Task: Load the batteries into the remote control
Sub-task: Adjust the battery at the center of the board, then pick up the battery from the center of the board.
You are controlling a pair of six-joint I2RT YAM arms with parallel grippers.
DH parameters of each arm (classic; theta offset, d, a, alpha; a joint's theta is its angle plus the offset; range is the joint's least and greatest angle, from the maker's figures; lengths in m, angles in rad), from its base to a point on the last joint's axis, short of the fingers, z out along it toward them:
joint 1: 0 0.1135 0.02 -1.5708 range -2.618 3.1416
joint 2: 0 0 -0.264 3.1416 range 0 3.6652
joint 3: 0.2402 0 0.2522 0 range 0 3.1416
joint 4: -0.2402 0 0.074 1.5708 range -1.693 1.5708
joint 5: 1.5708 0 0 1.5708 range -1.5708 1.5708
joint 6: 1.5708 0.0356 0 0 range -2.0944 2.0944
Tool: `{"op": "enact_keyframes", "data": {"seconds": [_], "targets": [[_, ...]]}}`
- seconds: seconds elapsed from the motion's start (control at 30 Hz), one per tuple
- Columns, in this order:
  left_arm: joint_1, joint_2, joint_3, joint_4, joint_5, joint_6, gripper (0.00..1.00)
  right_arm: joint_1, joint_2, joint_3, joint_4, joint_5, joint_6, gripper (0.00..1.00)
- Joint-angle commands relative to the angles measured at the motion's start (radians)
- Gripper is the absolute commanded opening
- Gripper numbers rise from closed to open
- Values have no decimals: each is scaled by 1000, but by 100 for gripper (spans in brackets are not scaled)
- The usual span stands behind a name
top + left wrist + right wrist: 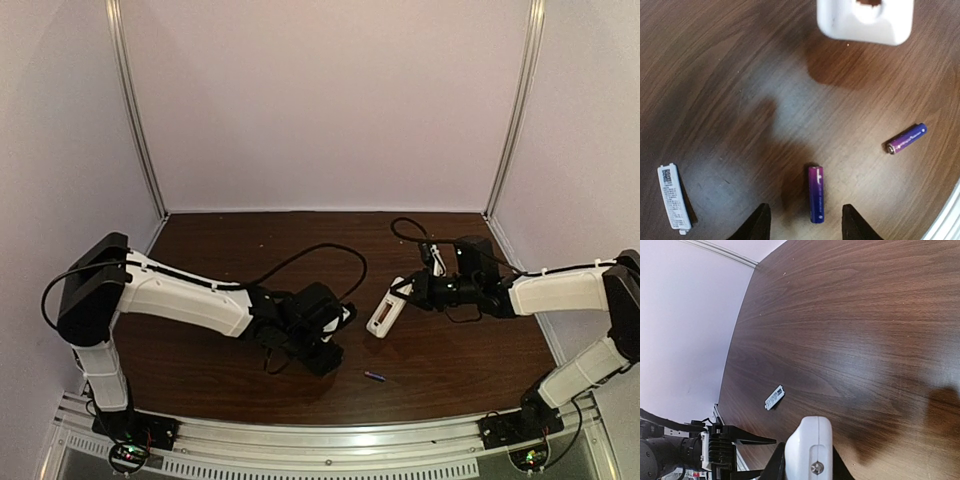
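Left wrist cam: left end effector (806,226) is about half open and empty, one battery (816,194) flat on the tabletop (740,75) between its fingers, other battery (906,138) nearby. Right end effector (412,292) is clamped on the remote control (386,310), seemingly lifted off the tabletop.

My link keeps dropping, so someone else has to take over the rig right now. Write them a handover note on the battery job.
Left pincer: open, low over the dark wooden table, straddling one bluish-purple cylindrical battery without gripping it.
Right pincer: shut on the slim white plastic remote control, held clear of the table.
The second bluish-purple battery lies loose off to one side; the small white plastic cover lies apart on the table.
Done: cover off, remote picked up.
Left to do: grasp and seat both batteries; none is loaded.
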Motion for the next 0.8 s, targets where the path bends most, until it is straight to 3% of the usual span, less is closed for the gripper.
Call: {"op": "enact_keyframes", "data": {"seconds": [0.0,0.23,0.53,0.77], "targets": [[-16,73,66,-75,-65,56,48,-35,-59,-21,-41,-24,-26,0],[-31,137,110,-106,-80,85,36,-67,-101,-35,-80,-31,-41,0],[-38,126,102,-149,-108,70,1,-76,-106,-47,-65,-48,-33,0],[-36,-78,21,-9,-112,25,0,-44,-98,-108,127,-77,102,0]]}}
